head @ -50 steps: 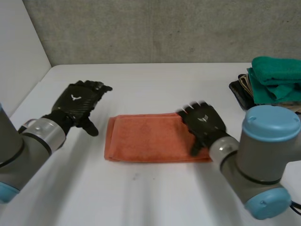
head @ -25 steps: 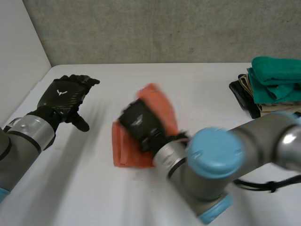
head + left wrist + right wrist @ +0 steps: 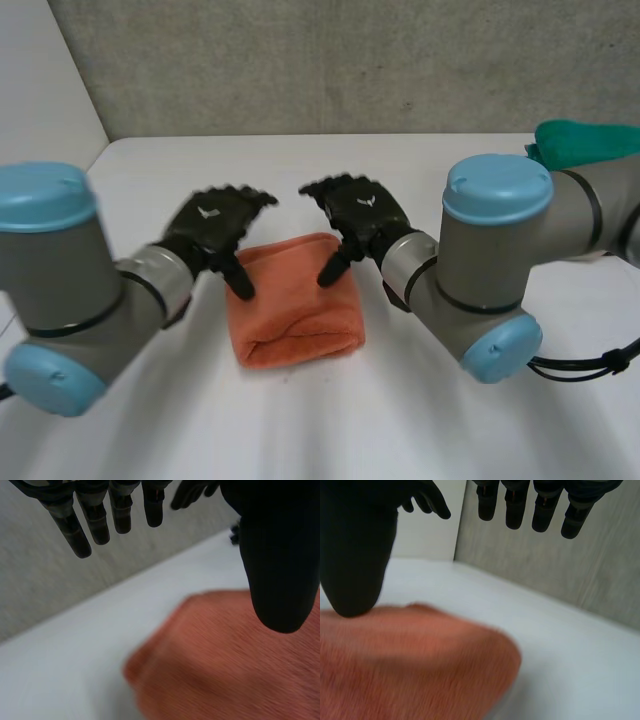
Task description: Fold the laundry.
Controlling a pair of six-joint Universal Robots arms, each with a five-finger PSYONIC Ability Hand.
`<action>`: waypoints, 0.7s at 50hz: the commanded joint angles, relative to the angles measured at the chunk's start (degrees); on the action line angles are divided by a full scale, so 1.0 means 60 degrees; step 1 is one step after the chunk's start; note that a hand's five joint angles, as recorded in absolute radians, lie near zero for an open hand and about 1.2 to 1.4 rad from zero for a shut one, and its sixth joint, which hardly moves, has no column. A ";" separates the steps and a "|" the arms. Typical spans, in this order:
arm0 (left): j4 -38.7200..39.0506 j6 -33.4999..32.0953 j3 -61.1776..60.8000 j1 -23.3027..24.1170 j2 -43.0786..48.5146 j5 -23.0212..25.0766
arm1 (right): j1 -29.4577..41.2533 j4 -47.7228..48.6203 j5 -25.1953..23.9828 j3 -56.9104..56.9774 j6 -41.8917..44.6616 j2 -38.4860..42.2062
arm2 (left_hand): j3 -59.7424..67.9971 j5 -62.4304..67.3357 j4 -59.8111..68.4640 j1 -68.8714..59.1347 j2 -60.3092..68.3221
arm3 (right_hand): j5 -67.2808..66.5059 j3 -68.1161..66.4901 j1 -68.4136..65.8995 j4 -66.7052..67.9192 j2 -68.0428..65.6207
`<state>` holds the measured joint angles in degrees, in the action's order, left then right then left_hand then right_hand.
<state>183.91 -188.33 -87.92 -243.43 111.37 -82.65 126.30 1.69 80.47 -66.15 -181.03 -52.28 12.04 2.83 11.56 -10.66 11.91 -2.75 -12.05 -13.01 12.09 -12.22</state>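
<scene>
Over folded orange cloth (image 3: 295,300), left hand (image 3: 212,225) and right hand (image 3: 360,212) released, fingers (image 3: 100,522) straight in wrist views

Over an orange cloth (image 3: 225,665) on a white table (image 3: 75,655), the left robot hand (image 3: 277,555), fingers straight.

We see the orange towel (image 3: 295,300) as soft, napped cloth; the white table (image 3: 400,430) looks smooth and matt; the left hand (image 3: 212,225) and right hand (image 3: 360,210) look matt black, faintly woven; the wall (image 3: 350,70) is rough.
</scene>
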 commanded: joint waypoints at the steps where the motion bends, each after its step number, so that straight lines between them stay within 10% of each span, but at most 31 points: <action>1: -0.1120 0.0216 0.0664 0.0552 0.1534 -0.1092 | -0.0292 -0.2330 -0.0272 0.1796 0.0069 0.1988 | -0.0341 -0.0472 -0.0260 0.0110 -0.0318 | 0.0458 0.0341 0.0502 -0.0349 0.0370; 9: -0.1223 0.0129 0.0547 0.0317 0.1917 -0.1797 | -0.0322 -0.3211 0.0605 0.2515 0.1122 0.2766 | -0.0341 -0.0472 -0.0260 0.0110 -0.0318 | 0.0458 0.0341 0.0502 -0.0349 0.0370; 19: -0.1370 -0.0369 0.0693 -0.0063 0.0512 -0.0641 | 0.0293 -0.1280 0.1544 0.0774 0.3187 0.0381 | -0.0341 -0.0472 -0.0260 0.0110 -0.0318 | 0.0458 0.0341 0.0502 -0.0349 0.0370; 35: -0.2964 0.0787 0.2655 -0.1235 -0.1482 0.4850 | 0.2417 0.2619 0.2511 -0.4149 0.5637 -0.1893 | -0.0341 -0.0472 -0.0260 0.0110 -0.0318 | 0.0458 0.0341 0.0502 -0.0349 0.0370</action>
<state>172.94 -186.51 -76.33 -248.60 103.69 -66.65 137.53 14.49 95.61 -83.65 -145.95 -63.28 12.04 2.81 11.56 -10.66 11.91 -2.73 -12.05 -10.27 12.10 -10.45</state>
